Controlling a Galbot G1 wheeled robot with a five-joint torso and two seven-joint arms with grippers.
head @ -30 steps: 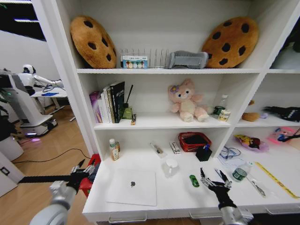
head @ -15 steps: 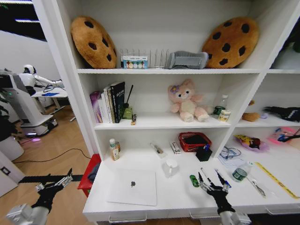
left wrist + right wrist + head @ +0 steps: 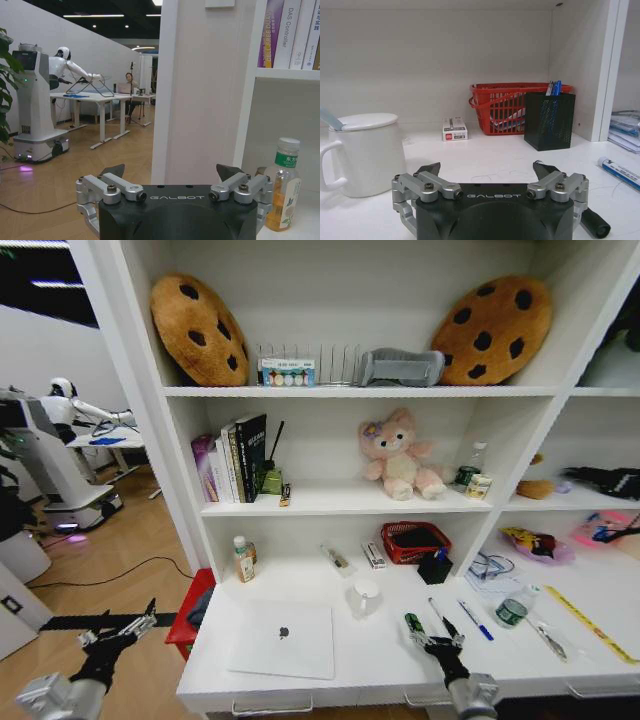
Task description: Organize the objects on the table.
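1. We see a white bench [image 3: 330,680] built under shelves, with drawer handles along its front edge.
2. A closed silver laptop [image 3: 282,638] lies flat near the bench's front left.
3. A tiny green toy car [image 3: 413,623] sits to the right of the laptop, just beyond our right pincer [image 3: 436,643].
4. Our right pincer hangs low over the bench front, its fingers apart and holding nothing.
5. A dark pen [image 3: 437,611] and a blue pen [image 3: 475,620] lie just right of the car.
6. A white lidded mug [image 3: 364,151] stands between the laptop and the car, farther back.
7. Our left pincer [image 3: 118,631] hovers off the bench's left end, over wooden floor, fingers apart and empty.
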